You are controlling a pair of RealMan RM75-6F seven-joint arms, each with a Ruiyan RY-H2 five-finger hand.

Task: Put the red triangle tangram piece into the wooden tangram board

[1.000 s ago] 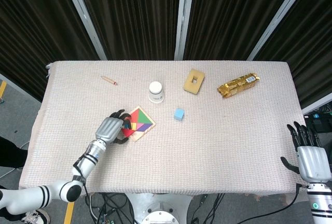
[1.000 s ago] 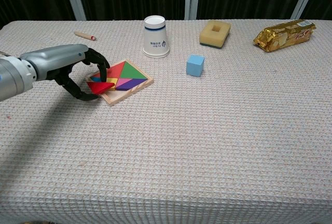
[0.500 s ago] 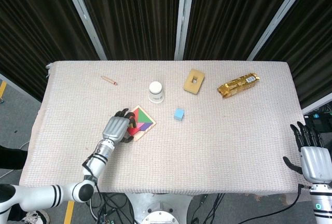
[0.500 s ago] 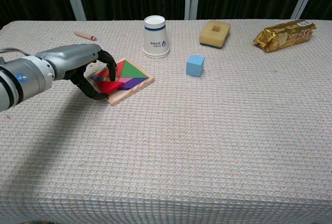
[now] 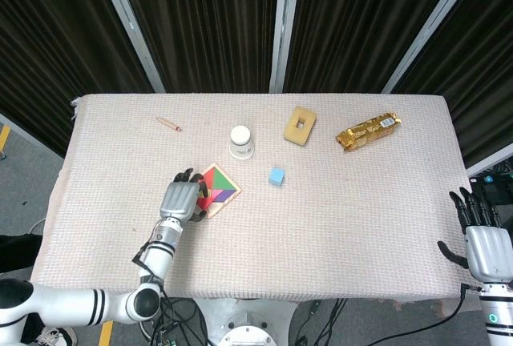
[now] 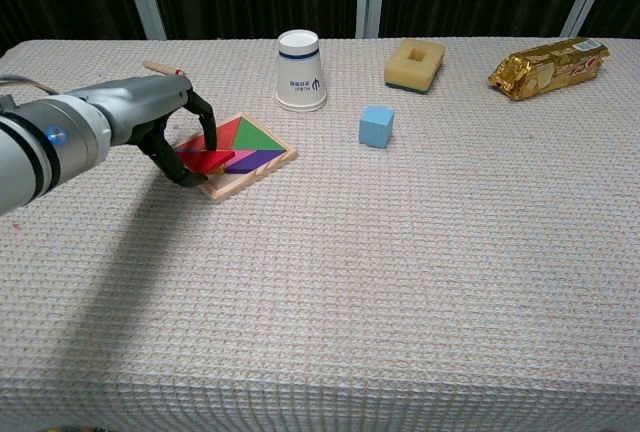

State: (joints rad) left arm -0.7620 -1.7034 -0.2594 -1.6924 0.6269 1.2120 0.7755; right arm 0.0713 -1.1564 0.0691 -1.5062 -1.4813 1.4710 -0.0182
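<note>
Since a second ago, left robot hand (image 6: 165, 130) has carried the red triangle (image 6: 207, 160) from the board's near corner inward. Fingers curl over it, pressing it flat into the wooden tangram board (image 6: 262, 168), likely to seat it. Right robot hand (image 5: 484, 243) idles open off the bench (image 6: 400, 272) edge. Paper cup (image 6: 300, 70) print unreadable; gold packet (image 6: 547, 64) lettering too small.

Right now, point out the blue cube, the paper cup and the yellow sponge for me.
blue cube (image 6: 376, 126): chest view, front face.
paper cup (image 6: 300, 72): chest view, side wall.
yellow sponge (image 6: 413, 65): chest view, front edge below its hole.
</note>
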